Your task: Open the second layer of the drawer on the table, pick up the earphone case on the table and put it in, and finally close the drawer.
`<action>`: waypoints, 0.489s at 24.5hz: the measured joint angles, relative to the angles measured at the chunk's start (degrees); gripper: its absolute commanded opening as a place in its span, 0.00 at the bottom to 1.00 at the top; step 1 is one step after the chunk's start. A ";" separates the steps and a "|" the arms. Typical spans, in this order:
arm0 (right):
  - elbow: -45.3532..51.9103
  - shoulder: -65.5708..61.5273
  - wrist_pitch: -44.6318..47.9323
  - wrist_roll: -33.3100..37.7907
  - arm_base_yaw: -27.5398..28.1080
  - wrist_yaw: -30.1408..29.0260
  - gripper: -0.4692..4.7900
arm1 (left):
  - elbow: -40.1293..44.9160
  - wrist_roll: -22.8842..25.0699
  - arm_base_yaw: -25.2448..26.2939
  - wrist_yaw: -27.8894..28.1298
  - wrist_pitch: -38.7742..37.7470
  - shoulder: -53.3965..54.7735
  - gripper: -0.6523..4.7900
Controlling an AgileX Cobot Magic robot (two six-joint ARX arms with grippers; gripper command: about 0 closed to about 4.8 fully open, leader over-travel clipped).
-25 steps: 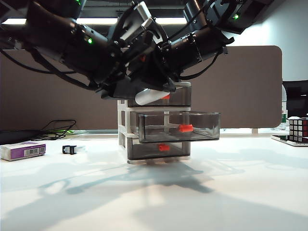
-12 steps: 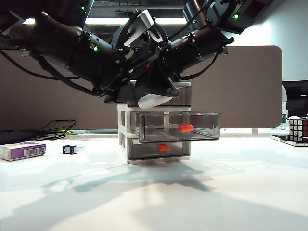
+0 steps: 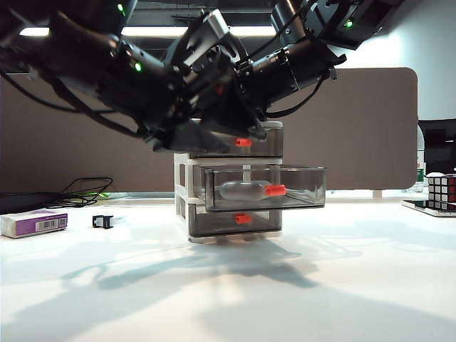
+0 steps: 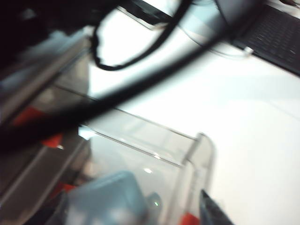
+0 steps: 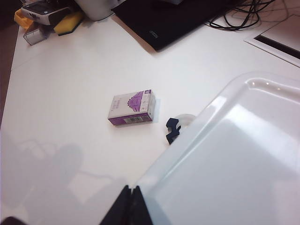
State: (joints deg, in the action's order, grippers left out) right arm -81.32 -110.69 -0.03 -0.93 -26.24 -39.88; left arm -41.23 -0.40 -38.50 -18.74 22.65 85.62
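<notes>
The white worktop (image 3: 342, 285) carries the drawer (image 3: 229, 182) toward its middle at the back edge, its second layer (image 3: 265, 187) pulled out with the earphone case (image 3: 242, 190) lying flat inside, long axis running side to side along the tray front, just behind the red-orange handle (image 3: 275, 189). Both arms hang over the cabinet top: the left claw (image 3: 214, 78) holds nothing, and it is part open. The right claw (image 5: 130, 202) sits with fingertips pressed together, empty, above the cabinet's white top.
</notes>
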 measured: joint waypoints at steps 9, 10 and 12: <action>0.00 0.00 -0.02 0.02 0.00 0.20 0.09 | 0.00 6.71 -4.15 -0.85 -14.99 -12.57 0.11; 0.00 0.00 -0.04 0.04 0.00 0.17 0.09 | 0.00 6.86 -4.33 -1.09 -15.56 -12.20 0.11; 0.00 0.00 -0.09 0.04 0.00 0.17 0.09 | 0.00 7.08 -4.33 -2.51 -16.33 -11.37 0.11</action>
State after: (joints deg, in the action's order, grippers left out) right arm -81.32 -110.69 -0.12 -0.89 -26.24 -39.70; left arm -41.23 6.68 -42.83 -21.26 6.33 74.26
